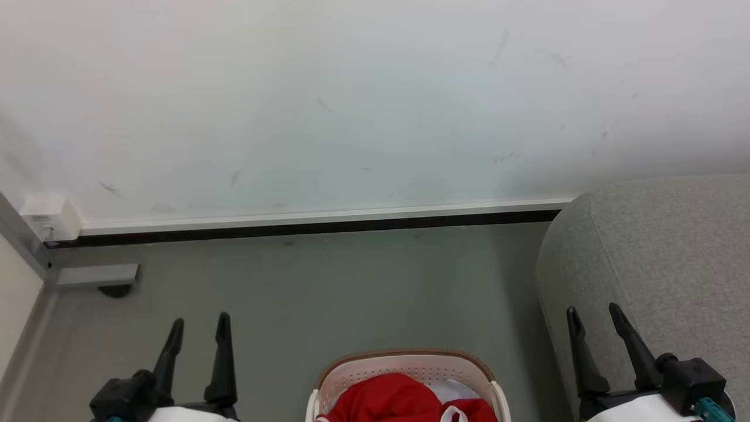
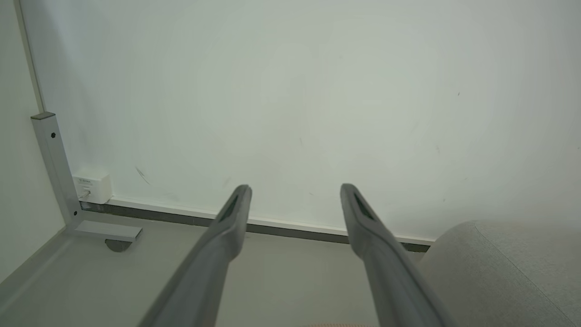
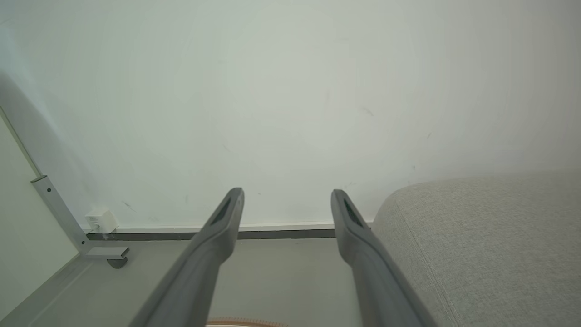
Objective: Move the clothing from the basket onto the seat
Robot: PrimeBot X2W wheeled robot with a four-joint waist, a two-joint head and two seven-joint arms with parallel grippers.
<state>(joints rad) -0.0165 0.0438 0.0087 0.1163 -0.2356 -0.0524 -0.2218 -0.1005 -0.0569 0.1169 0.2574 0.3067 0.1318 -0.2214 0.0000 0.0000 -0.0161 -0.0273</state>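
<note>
Not getting started yet
Clothing [image 1: 389, 398] sitting in basket [image 1: 410, 358] at 6 o'clock, seat [image 1: 662, 258] at 3; left gripper [image 1: 200, 320], right gripper [image 1: 593, 309] hanging released.

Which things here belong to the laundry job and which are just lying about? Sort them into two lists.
Job: red clothing, white laundry basket, grey sofa, left gripper, right gripper, both open.
Lying about: white wall box, grey metal frame foot.

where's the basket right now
Head view, bottom centre: the basket sits on the floor between the left hand and the right hand, the grey seat to its right, red clothing inside it.
</note>
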